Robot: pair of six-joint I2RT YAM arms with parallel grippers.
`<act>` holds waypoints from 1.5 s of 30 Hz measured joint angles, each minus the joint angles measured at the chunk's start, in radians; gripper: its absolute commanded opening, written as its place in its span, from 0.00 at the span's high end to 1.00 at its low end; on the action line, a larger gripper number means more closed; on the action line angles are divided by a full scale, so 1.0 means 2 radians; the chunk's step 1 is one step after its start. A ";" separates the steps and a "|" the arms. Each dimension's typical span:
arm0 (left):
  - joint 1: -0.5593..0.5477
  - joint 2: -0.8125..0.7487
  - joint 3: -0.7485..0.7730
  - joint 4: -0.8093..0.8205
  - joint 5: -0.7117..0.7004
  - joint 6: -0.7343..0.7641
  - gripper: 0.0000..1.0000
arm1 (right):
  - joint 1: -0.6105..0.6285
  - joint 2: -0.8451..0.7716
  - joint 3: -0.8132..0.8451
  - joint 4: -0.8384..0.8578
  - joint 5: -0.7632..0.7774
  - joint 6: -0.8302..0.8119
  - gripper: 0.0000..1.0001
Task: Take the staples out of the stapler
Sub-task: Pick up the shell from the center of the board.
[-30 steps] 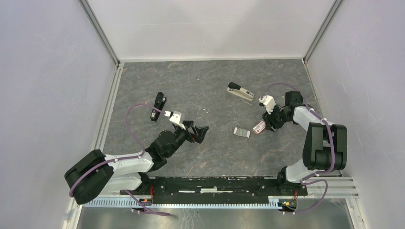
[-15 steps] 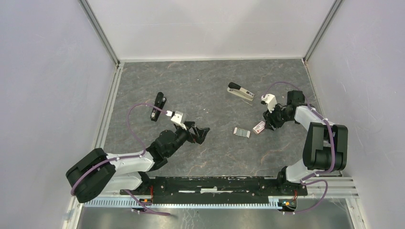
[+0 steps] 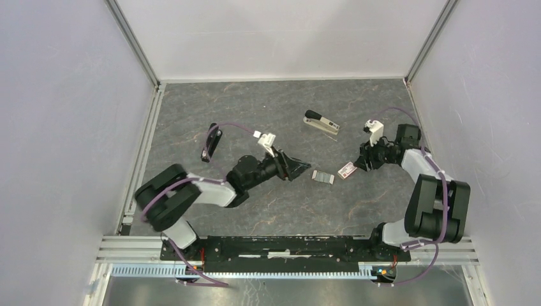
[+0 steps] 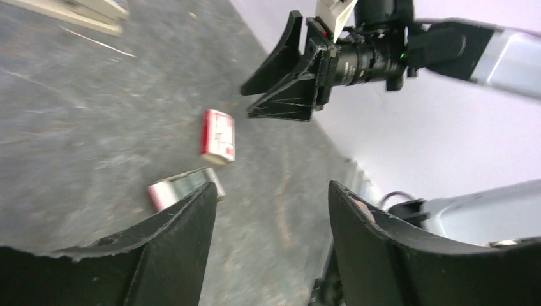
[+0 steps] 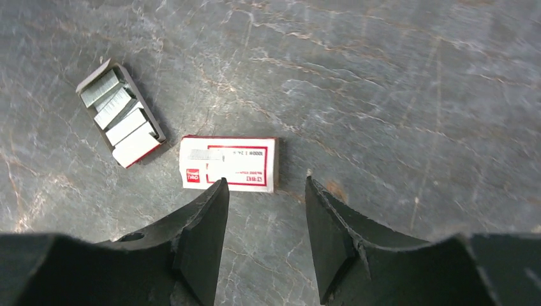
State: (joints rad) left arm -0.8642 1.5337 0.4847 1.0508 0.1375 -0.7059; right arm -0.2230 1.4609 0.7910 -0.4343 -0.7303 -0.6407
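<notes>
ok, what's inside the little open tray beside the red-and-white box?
Silvery staple strips lie side by side in the tray; its floor beneath them is covered.

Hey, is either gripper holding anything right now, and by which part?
Nothing is held: the left gripper and the right gripper both stand open with nothing between their fingers.

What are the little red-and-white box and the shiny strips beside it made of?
Box: probably thin cardboard with a matte finish. It has flat faces, sharp folded edges and red printing on white.
Staples: most likely metal. They are silvery-grey, finely ridged and catch the light in pale streaks.
</notes>
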 measured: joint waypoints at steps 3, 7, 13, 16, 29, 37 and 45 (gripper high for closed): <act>-0.006 0.099 0.060 0.061 0.031 -0.093 0.35 | -0.025 -0.023 -0.018 0.025 -0.013 0.031 0.45; -0.035 0.200 0.134 0.086 0.042 -0.190 0.36 | -0.055 -0.046 -0.037 0.050 -0.025 0.057 0.45; -0.100 0.220 0.205 -0.006 0.006 -0.226 0.37 | -0.091 -0.064 -0.042 0.058 -0.054 0.065 0.45; -0.118 0.220 0.245 -0.089 -0.028 -0.227 0.38 | -0.101 -0.069 -0.042 0.059 -0.067 0.064 0.45; -0.130 0.261 0.360 -0.307 -0.136 -0.255 0.46 | -0.124 -0.081 -0.043 0.059 -0.099 0.062 0.45; -0.130 0.303 0.400 -0.360 -0.169 -0.270 0.47 | -0.125 -0.081 -0.043 0.059 -0.105 0.060 0.45; -0.130 0.308 0.413 -0.377 -0.188 -0.281 0.47 | -0.126 -0.081 -0.043 0.057 -0.106 0.060 0.45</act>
State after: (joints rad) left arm -1.1236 2.1506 1.3102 0.2974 -0.2379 -1.2678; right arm -0.4744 1.2987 0.7048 -0.3202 -0.9428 -0.5213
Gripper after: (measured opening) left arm 0.533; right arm 0.549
